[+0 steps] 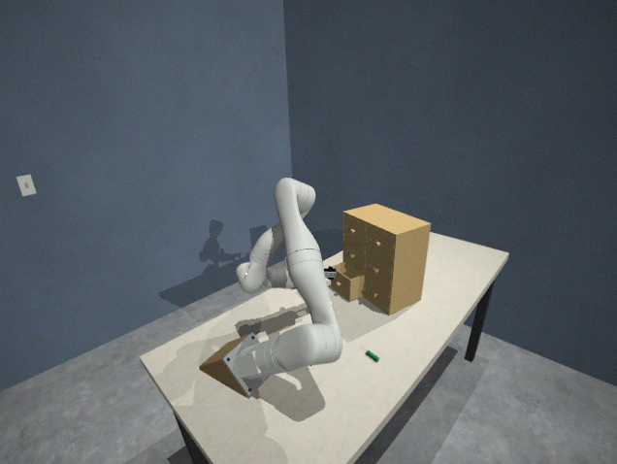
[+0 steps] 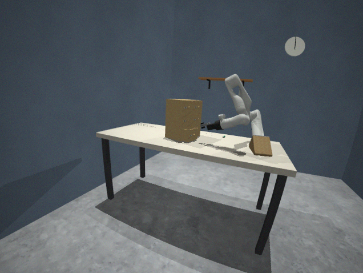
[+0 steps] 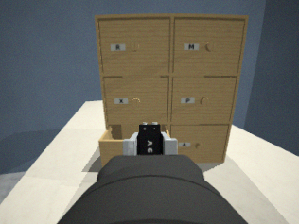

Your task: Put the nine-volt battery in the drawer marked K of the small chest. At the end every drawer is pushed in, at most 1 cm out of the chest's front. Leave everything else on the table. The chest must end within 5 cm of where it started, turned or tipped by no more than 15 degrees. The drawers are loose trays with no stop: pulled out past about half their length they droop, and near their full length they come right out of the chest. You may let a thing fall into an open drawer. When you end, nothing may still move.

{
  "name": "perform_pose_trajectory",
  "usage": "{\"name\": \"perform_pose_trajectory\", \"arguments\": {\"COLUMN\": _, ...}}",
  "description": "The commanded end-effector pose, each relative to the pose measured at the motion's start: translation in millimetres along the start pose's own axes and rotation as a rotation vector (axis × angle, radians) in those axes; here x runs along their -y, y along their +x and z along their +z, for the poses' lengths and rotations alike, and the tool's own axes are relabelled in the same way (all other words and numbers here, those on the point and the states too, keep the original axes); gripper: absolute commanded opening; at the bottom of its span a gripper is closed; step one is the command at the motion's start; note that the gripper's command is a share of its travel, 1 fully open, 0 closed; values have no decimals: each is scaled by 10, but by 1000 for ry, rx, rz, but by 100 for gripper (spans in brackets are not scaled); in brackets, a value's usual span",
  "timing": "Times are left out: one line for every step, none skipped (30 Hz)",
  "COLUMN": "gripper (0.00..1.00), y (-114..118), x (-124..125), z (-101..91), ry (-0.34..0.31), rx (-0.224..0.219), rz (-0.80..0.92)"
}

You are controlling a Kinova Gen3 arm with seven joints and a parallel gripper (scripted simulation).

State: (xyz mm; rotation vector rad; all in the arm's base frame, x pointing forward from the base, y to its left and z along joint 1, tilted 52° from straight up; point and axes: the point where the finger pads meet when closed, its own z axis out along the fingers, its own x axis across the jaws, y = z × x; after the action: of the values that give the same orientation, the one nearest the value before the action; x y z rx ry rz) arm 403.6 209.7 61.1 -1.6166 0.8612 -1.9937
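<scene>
The small wooden chest (image 3: 170,86) stands on the table and has six drawers, with labels R, M, X, P and A readable. Its bottom-left drawer (image 3: 113,141) is pulled out part way; its label is hidden behind my gripper. My gripper (image 3: 149,140) is shut on the black nine-volt battery (image 3: 149,141), held level and close in front of the open drawer's front edge. In the top view the gripper (image 1: 329,273) is just left of the open drawer (image 1: 348,281) of the chest (image 1: 386,254). The exterior view shows the gripper (image 2: 203,125) beside the chest (image 2: 181,119).
A small green cylinder (image 1: 372,355) lies on the table, right of the arm's base and apart from the chest; it also shows in the exterior view (image 2: 223,136). The arm's brown wedge mount (image 1: 226,366) sits near the table's near-left corner. The other five drawers look pushed in.
</scene>
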Motion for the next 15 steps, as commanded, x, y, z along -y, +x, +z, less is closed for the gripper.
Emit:
{"name": "perform_pose_trajectory", "arguments": {"gripper": 51, "y": 34, "x": 33, "z": 78, "ry": -5, "rx": -10, "rz": 9}}
{"name": "perform_pose_trajectory", "arguments": {"gripper": 51, "y": 34, "x": 33, "z": 78, "ry": -5, "rx": -10, "rz": 9}}
{"name": "perform_pose_trajectory", "arguments": {"gripper": 51, "y": 34, "x": 46, "z": 114, "ry": -5, "rx": -10, "rz": 9}}
{"name": "perform_pose_trajectory", "arguments": {"gripper": 51, "y": 35, "x": 59, "z": 151, "ry": -5, "rx": -10, "rz": 9}}
{"name": "perform_pose_trajectory", "arguments": {"gripper": 51, "y": 35, "x": 73, "z": 189, "ry": -5, "rx": -10, "rz": 9}}
{"name": "perform_pose_trajectory", "arguments": {"gripper": 51, "y": 36, "x": 86, "z": 227, "ry": -5, "rx": -10, "rz": 9}}
{"name": "perform_pose_trajectory", "arguments": {"gripper": 51, "y": 36, "x": 100, "z": 265, "ry": -5, "rx": -10, "rz": 9}}
{"name": "perform_pose_trajectory", "arguments": {"gripper": 51, "y": 37, "x": 113, "z": 303, "ry": -5, "rx": -10, "rz": 9}}
{"name": "perform_pose_trajectory", "arguments": {"gripper": 51, "y": 37, "x": 127, "z": 341, "ry": -5, "rx": -10, "rz": 9}}
{"name": "perform_pose_trajectory", "arguments": {"gripper": 51, "y": 38, "x": 141, "z": 379, "ry": -5, "rx": -10, "rz": 9}}
{"name": "perform_pose_trajectory", "arguments": {"gripper": 51, "y": 38, "x": 154, "z": 417, "ry": -5, "rx": -10, "rz": 9}}
{"name": "perform_pose_trajectory", "arguments": {"gripper": 51, "y": 39, "x": 167, "z": 454, "ry": -5, "rx": -10, "rz": 9}}
{"name": "perform_pose_trajectory", "arguments": {"gripper": 51, "y": 39, "x": 181, "z": 491, "ry": -5, "rx": -10, "rz": 9}}
{"name": "perform_pose_trajectory", "arguments": {"gripper": 51, "y": 40, "x": 193, "z": 527, "ry": -5, "rx": -10, "rz": 9}}
{"name": "perform_pose_trajectory", "arguments": {"gripper": 51, "y": 40, "x": 206, "z": 562, "ry": -5, "rx": -10, "rz": 9}}
